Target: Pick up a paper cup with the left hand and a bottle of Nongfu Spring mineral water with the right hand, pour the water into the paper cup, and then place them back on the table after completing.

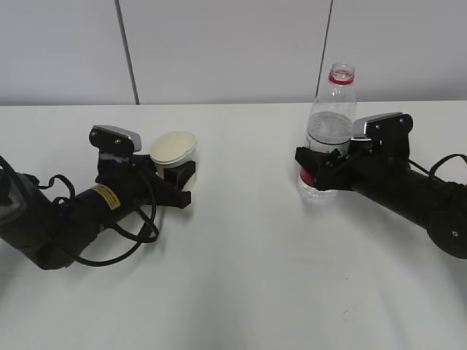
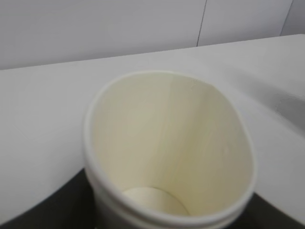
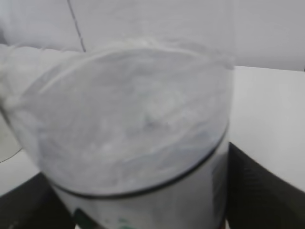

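Observation:
The white paper cup (image 1: 175, 148) with a cream inside sits between the fingers of my left gripper (image 1: 177, 179), tilted a little, low at the table (image 1: 241, 277). In the left wrist view the cup (image 2: 167, 148) fills the frame and its inside looks dry. The clear Nongfu Spring bottle (image 1: 330, 120), uncapped with a red neck ring, stands upright in my right gripper (image 1: 319, 173), which is closing around its lower labelled part. The water (image 1: 328, 138) fills the lower half of the bottle. In the right wrist view the bottle (image 3: 138, 138) is blurred and very close.
A grey panelled wall (image 1: 233, 51) runs behind the table. The left arm (image 1: 66, 219) with a yellow sticker and looped cables lies at the left, the right arm (image 1: 416, 193) at the right edge.

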Tool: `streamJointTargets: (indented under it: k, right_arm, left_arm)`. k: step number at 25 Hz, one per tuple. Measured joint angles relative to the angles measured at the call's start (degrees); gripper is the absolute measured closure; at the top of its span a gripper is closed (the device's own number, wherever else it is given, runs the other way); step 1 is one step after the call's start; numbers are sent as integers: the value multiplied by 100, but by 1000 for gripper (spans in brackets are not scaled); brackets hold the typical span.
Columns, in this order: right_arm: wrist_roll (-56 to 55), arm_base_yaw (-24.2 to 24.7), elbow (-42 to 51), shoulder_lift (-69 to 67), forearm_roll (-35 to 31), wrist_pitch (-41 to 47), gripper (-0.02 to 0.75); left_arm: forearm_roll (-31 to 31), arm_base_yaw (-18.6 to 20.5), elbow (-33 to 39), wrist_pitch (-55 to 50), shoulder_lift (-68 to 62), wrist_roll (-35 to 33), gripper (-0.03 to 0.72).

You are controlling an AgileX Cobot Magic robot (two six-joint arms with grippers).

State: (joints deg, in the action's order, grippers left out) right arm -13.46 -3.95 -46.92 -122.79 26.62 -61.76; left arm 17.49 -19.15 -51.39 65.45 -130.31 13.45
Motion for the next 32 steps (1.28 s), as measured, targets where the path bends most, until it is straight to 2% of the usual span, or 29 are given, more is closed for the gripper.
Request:
streamJointTargets:
  k: [5, 8, 12, 19, 32]
  right_arm:
    - [0, 0, -13, -9, 40, 11, 216]
    - [0, 0, -16, -9, 63, 19, 241]
    - [0, 0, -16, -9, 63, 19, 248]
    - [0, 0, -26, -9, 63, 23, 256]
    - [241, 0, -26, -9, 331, 33, 278]
  left_arm:
    - [155, 0, 0, 5, 0, 0, 293]
    - [382, 0, 0, 12, 0, 0, 293]
    - [740, 0, 0, 28, 0, 28, 293]
    - [1420, -13, 0, 68, 0, 525, 293]
    - [1793, -374, 0, 80, 0, 735, 293]
